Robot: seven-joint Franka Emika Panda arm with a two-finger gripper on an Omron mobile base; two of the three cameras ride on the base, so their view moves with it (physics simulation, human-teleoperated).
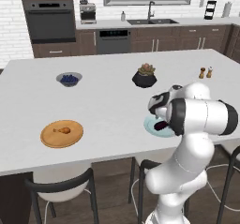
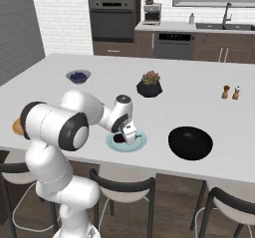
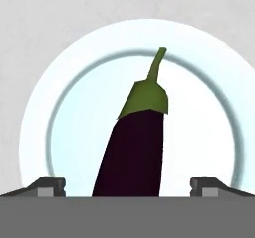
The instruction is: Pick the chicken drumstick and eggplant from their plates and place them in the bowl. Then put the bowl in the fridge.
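Where gripper (image 3: 127, 184) hovers — one eggplant (image 3: 132, 150), two plates (image 3: 64, 102)

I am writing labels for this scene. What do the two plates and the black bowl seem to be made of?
The tan plate under the drumstick looks like wood: matte orange-brown. The pale blue plate under the eggplant looks like glazed ceramic: smooth, glossy, with a ring inside the rim. The black bowl is plain and dark, perhaps ceramic or plastic; I cannot tell.

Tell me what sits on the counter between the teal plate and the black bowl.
Nothing: in the right base view, bare white counter separates the teal plate from the black bowl.
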